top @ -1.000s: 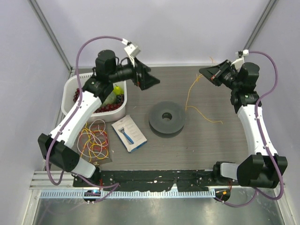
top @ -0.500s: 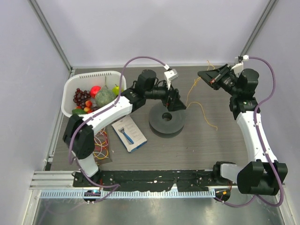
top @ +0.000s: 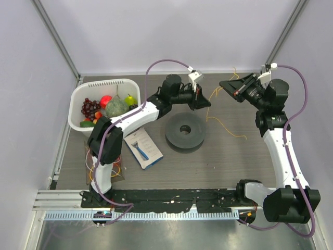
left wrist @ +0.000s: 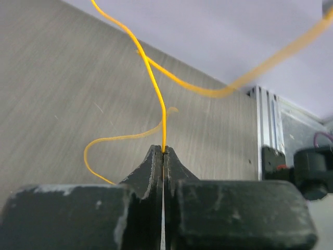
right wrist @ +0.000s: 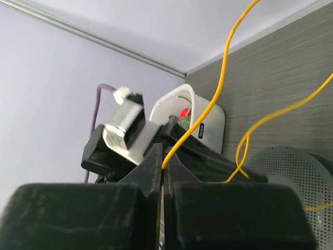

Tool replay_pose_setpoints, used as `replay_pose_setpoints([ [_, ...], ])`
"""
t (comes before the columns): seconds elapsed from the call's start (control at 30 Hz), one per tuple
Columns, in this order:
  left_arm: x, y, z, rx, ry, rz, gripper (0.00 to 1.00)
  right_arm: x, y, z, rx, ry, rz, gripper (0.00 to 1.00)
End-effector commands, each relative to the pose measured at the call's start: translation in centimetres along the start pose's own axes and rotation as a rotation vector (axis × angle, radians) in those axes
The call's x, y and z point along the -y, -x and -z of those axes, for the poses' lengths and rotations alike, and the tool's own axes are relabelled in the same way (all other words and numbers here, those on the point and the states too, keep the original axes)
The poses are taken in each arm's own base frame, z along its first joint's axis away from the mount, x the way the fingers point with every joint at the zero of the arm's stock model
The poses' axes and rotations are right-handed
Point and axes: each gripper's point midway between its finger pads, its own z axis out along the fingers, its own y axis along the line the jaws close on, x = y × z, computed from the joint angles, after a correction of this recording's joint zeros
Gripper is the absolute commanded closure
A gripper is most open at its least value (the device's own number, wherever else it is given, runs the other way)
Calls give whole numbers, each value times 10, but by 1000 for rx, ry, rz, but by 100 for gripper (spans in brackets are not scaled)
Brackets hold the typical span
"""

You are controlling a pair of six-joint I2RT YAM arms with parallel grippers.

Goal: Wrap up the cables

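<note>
From overhead I see the left gripper (top: 206, 102) reaching over the far side of the grey wood-grain table (top: 234, 161), just beyond the dark grey round perforated spool (top: 174, 133), which lies flat near the table's middle. In the left wrist view its jaws are pressed together on the thread-thin yellow-orange wire (left wrist: 164, 127), which rises straight out from between the tips. Another strand crosses close to that lens and is too blurred for me to follow.

The right gripper (top: 225, 84) hangs near the far right corner, tips pointing towards the left one. Its wrist camera shows the jaws closed on the wire as well, the strand leaving the tips and curving up out of the picture. That view cuts the spool off at the lower right corner.

From above, the wire is fine, but I can follow it between the two grippers. I can also pick out loose curves hanging above the table to the right of the spool. I cannot tell where it joins the spool.

A white plastic basket (top: 104, 82) of fruit sits at the far left, and a blue-and-white razor pack (top: 143, 148) lies just left of the spool.
</note>
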Motion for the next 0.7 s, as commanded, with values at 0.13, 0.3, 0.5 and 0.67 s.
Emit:
replay_pose_setpoints([
  [0.13,-89,104,-12,302,118,57,100,7,-10,13,-19,-48,17,99],
  [0.3,-99,85,-25,221,79,90,1,-28,6,10,37,105,0,99],
  [0.5,-82,89,49,256,86,-50,0,-59,30,4,87,228,15,99],
  [0.67,-43,90,104,215,107,-256,0,-66,30,5,84,292,-90,99],
])
